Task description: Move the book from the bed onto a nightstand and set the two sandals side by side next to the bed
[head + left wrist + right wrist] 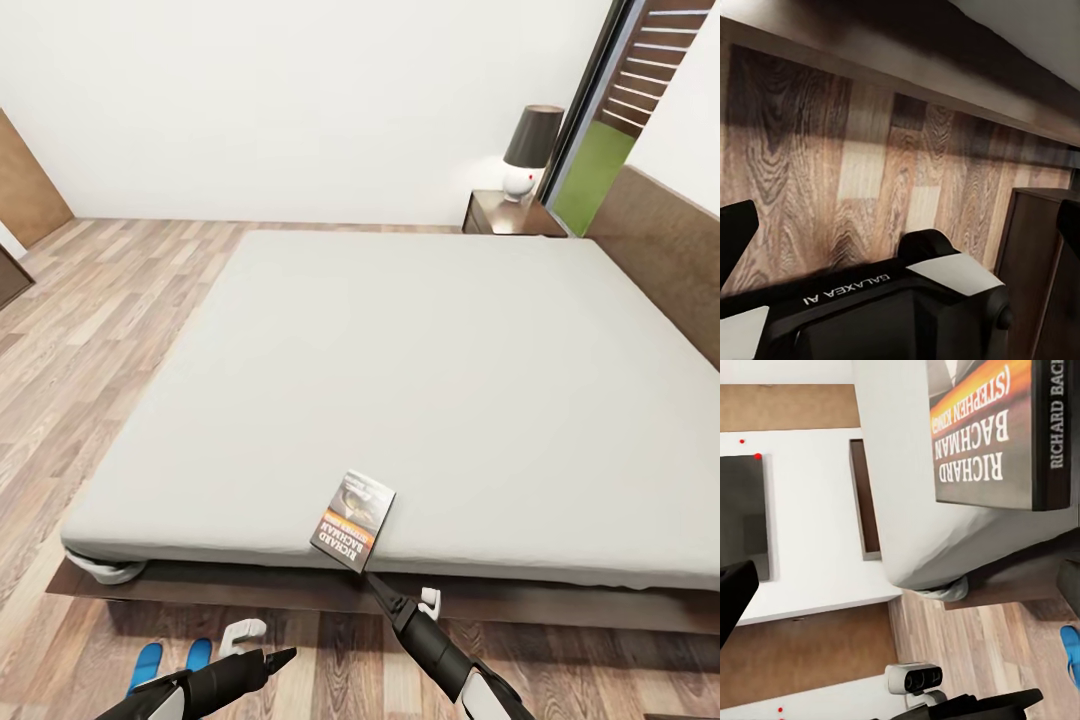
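Observation:
The book (352, 520) lies at the near edge of the bed's grey mattress (400, 370), one corner jutting over it; its "RICHARD BACHMAN" cover (997, 435) fills the upper right of the right wrist view. My right gripper (375, 585) sits just below that corner, open, its fingers (735, 592) spread wide and apart from the book. Lower and to the left, my left gripper (280, 657) hangs open over the floor, fingers (735, 232) wide. Two blue sandals (145, 665) (198, 655) lie side by side on the floor beside my left arm. A nightstand (500, 212) stands at the far side by the headboard.
A dark-shaded lamp (530, 150) stands on the far nightstand, beside a tall window (600, 130). The dark bed frame (250, 585) juts out below the mattress. A dark brown wooden box (1035, 262) stands on the plank floor (870, 172). A tan door (25, 180) is far left.

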`<state>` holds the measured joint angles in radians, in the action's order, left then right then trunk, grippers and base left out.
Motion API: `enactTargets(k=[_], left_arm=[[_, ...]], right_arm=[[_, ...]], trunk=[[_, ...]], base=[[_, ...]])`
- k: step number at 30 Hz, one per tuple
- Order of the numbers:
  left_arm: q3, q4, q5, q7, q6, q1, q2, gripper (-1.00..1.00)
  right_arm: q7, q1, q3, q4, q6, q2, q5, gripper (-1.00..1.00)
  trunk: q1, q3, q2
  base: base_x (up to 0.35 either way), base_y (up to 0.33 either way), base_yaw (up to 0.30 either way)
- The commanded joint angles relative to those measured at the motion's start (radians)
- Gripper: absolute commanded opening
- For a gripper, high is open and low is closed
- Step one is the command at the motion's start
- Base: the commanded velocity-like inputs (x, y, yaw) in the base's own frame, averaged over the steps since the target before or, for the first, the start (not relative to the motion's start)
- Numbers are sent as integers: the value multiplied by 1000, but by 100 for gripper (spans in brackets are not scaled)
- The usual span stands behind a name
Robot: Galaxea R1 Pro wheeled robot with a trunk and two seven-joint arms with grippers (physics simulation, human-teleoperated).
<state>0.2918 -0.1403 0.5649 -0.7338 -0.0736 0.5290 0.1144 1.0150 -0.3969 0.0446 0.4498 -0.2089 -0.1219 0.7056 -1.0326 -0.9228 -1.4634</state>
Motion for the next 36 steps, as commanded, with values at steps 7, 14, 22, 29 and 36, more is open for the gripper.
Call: enactTargets(k=[7, 14, 22, 29, 36], left_arm=[[6, -1, 10, -3, -8, 0, 1, 100], [6, -1, 10, -3, -9, 0, 1, 100], [6, -1, 10, -3, -9, 0, 1, 100], [6, -1, 10, -3, -9, 0, 1, 100], [6, -1, 10, -3, -9, 0, 1, 100]], right_arm=[[4, 0, 5, 0, -10, -1, 3, 100], [4, 0, 5, 0, -10, -1, 4, 100], [6, 0, 7, 3, -11, -1, 5, 100], [9, 0, 9, 14, -13, -1, 7, 100], [13, 0, 10, 48, -15, -1, 8, 100]], trunk=[[-27, -23, -50], [-54, -45, -99], [-84, -70, -155], [-88, -73, -162], [-88, -73, -162]], base=[[0, 0, 0], [0, 0, 0], [0, 0, 0], [0, 0, 0], [0, 0, 0]])
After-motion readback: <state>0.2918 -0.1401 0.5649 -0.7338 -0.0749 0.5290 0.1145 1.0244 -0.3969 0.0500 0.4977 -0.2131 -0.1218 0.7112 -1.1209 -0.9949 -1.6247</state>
